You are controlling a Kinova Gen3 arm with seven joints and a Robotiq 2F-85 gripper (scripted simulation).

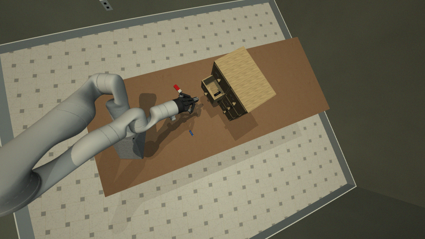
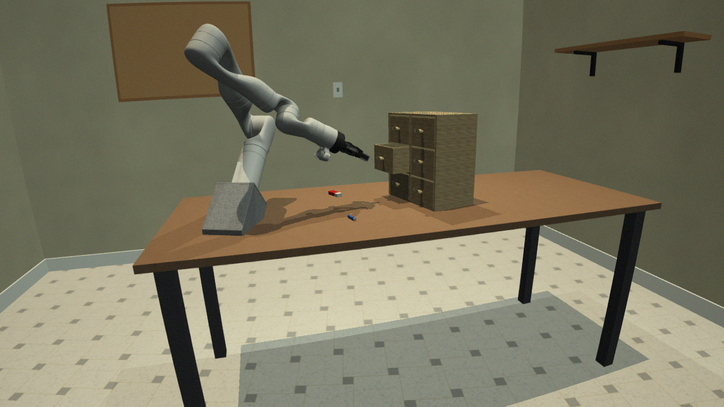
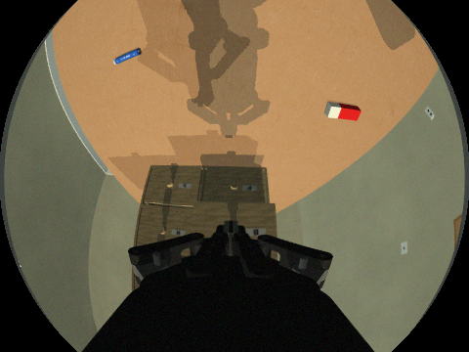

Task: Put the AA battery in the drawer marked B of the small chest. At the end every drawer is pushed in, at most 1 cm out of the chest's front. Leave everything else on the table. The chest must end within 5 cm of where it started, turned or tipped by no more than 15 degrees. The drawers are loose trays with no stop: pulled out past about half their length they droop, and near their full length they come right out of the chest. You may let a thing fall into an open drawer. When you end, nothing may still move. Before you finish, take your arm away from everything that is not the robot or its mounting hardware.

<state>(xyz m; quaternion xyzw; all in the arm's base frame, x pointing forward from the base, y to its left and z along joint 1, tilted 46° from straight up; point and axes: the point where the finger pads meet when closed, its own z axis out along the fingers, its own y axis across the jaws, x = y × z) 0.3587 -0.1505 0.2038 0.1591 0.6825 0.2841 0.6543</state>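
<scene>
The small blue AA battery (image 1: pixel 191 133) lies on the table, well short of the chest; it also shows in the side view (image 2: pixel 351 217) and the wrist view (image 3: pixel 128 57). The wooden chest (image 1: pixel 240 80) stands upright with one middle-row drawer (image 1: pixel 211 87) pulled partly out; the other drawers sit in. A small black thing (image 1: pixel 217 93) shows inside the open drawer. My gripper (image 1: pixel 195 98) is shut and empty. It hovers above the table at drawer height, a short way in front of the open drawer (image 2: pixel 391 157), pointing at the chest (image 3: pixel 201 198).
A red and white block (image 1: pixel 177 87) lies on the table to the far side of my gripper. The arm's grey base (image 1: pixel 130 145) stands near the table's left end. The table edge runs along the near side.
</scene>
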